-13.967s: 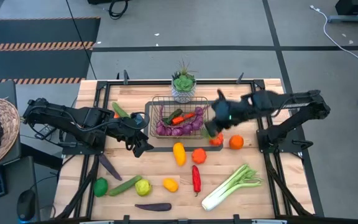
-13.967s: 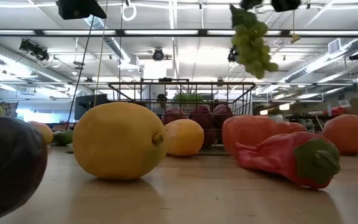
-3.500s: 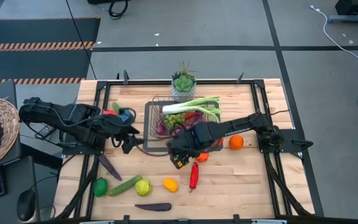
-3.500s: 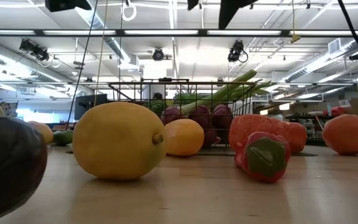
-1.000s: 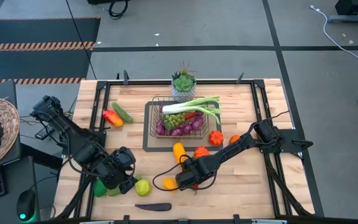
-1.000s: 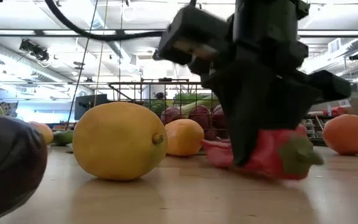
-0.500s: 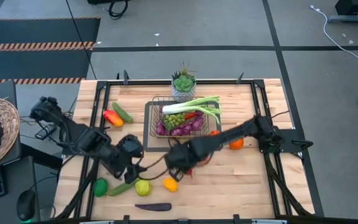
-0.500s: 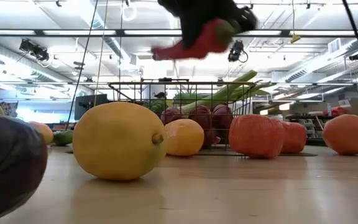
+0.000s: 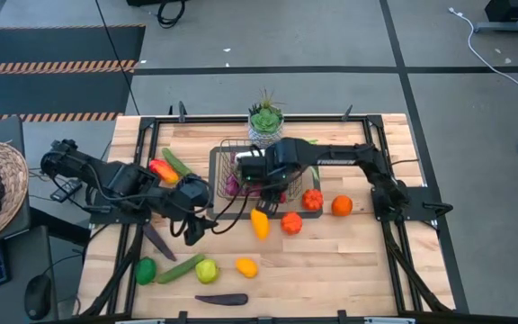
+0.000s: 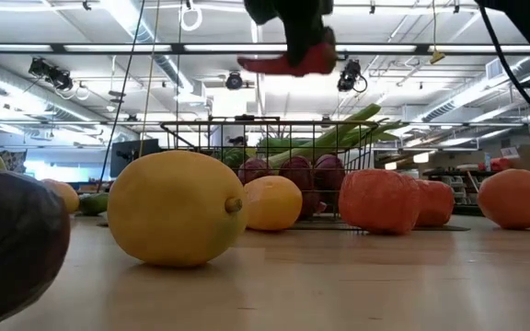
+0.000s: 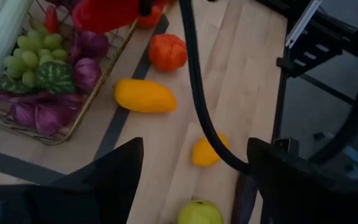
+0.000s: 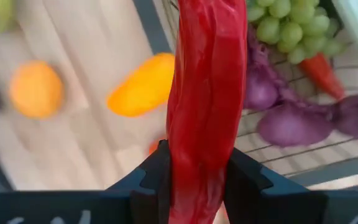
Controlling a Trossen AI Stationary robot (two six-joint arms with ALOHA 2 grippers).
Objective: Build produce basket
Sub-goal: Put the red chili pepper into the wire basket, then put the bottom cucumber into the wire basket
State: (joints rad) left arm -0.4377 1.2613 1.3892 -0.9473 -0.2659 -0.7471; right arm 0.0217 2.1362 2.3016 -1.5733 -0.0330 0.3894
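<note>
My right gripper hovers over the dark wire basket, shut on a red chili, which shows high above the basket in the low view. The basket holds green grapes, a leek, a carrot and purple pieces. My left gripper is open and empty over the table, just off the basket's near left corner. Its fingers stand wide apart. More produce lies on the table. My right gripper pinches the red chili's body between its two fingers, coming from above. The fingers lie across the chili. It is lifted clear and lies roughly level under the gripper, above the basket's near edge.
On the table near the basket: yellow fruit, two red-orange tomatoes, an orange. Along the near edge: lime, cucumber, green apple, small lemon, eggplant. A potted succulent stands behind the basket.
My right gripper has lifted the red chili clear of the table's near part and carried it up and toward the far edge, over the basket. My left gripper has moved from the near left produce toward the far edge and the basket.
</note>
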